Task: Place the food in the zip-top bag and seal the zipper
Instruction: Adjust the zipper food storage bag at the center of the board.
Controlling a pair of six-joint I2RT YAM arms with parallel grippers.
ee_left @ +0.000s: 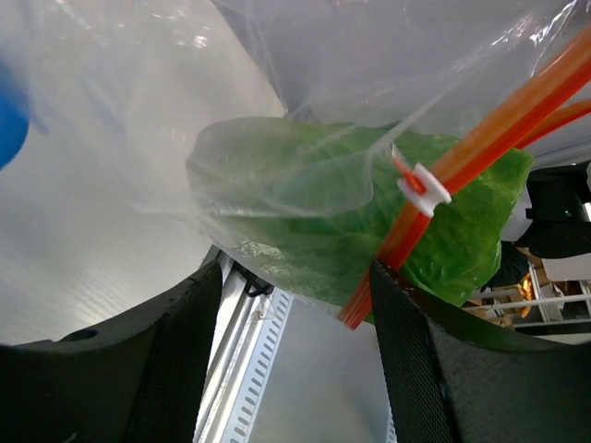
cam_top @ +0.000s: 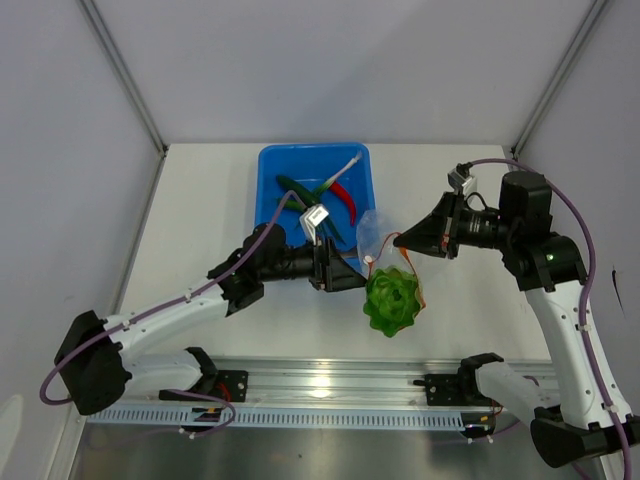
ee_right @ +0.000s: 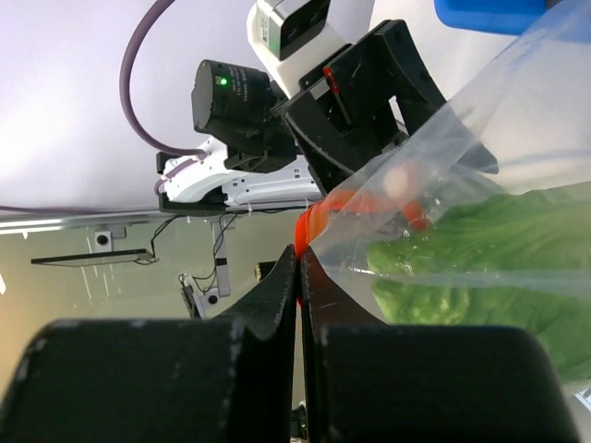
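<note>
Pinching the zip-top bag at one end of the zipper, the right gripper is clamped shut so the pouch hangs with the cabbage head inside. The left gripper is spread around the strip, probably to support the mouth. Pods and chili lie in the blue bin.

We see the bag as thin clear plastic, crinkled and glossy; its zipper is smooth orange-red plastic. The cabbage looks like shiny moulded plastic, the bin glossy blue plastic. The left gripper has matt black pads, finely dotted. The rail is ribbed bright metal.
</note>
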